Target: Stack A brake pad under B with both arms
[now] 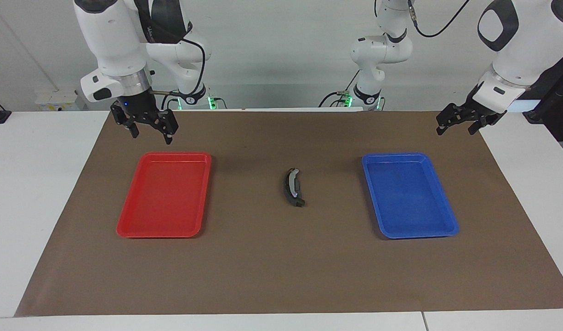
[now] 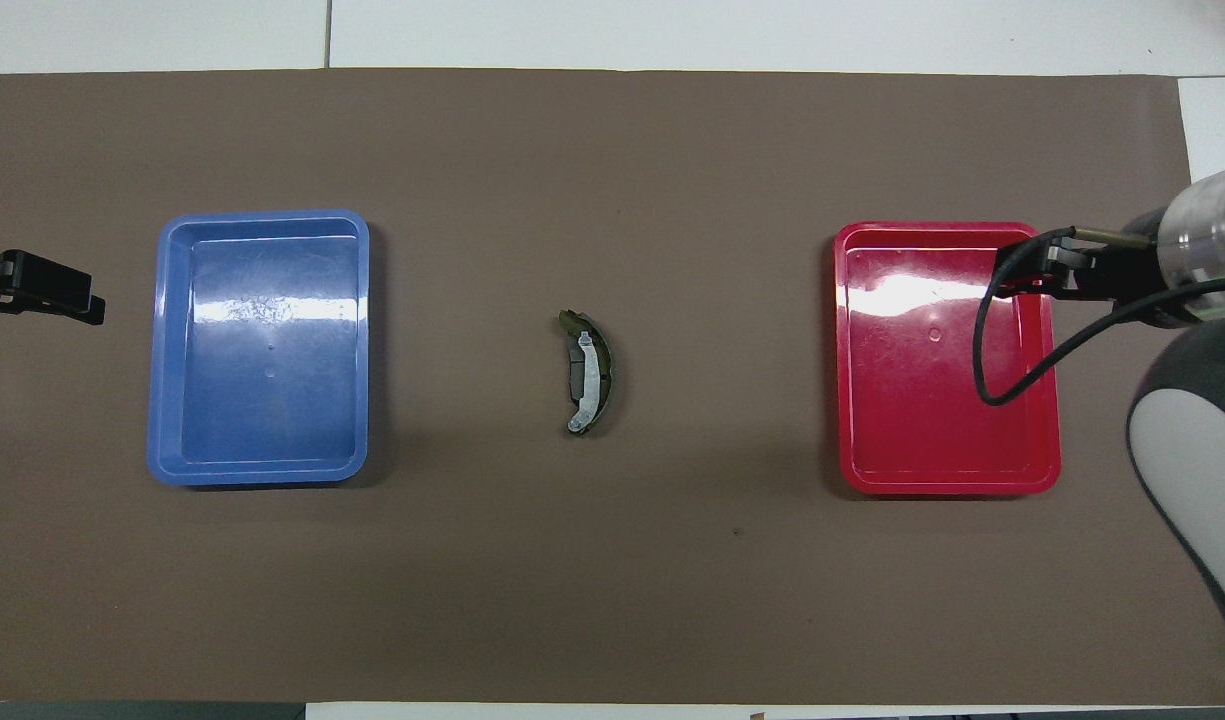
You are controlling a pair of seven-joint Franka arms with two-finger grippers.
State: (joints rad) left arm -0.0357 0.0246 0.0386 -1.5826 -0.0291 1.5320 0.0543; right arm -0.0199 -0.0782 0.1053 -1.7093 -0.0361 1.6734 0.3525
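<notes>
B (image 1: 294, 184), a long dark crescent with a silver-grey strip, lies on the brown mat midway between the two trays; it also shows in the overhead view (image 2: 594, 372). A short dark grey piece, apparently the A brake pad (image 2: 575, 368), shows against its inner curve and partly under it. My right gripper (image 1: 151, 132) is open and empty, up over the red tray's (image 1: 129, 220) outer side edge; it also shows in the overhead view (image 2: 1012, 272). My left gripper (image 1: 456, 128) is open and empty, over the mat beside the blue tray (image 1: 446, 216).
The red tray (image 2: 1047, 400) lies toward the right arm's end and the blue tray (image 2: 172, 350) toward the left arm's end. Both hold nothing. The brown mat (image 1: 281, 266) covers most of the white table. A black cable (image 2: 982, 350) hangs from the right wrist over the red tray.
</notes>
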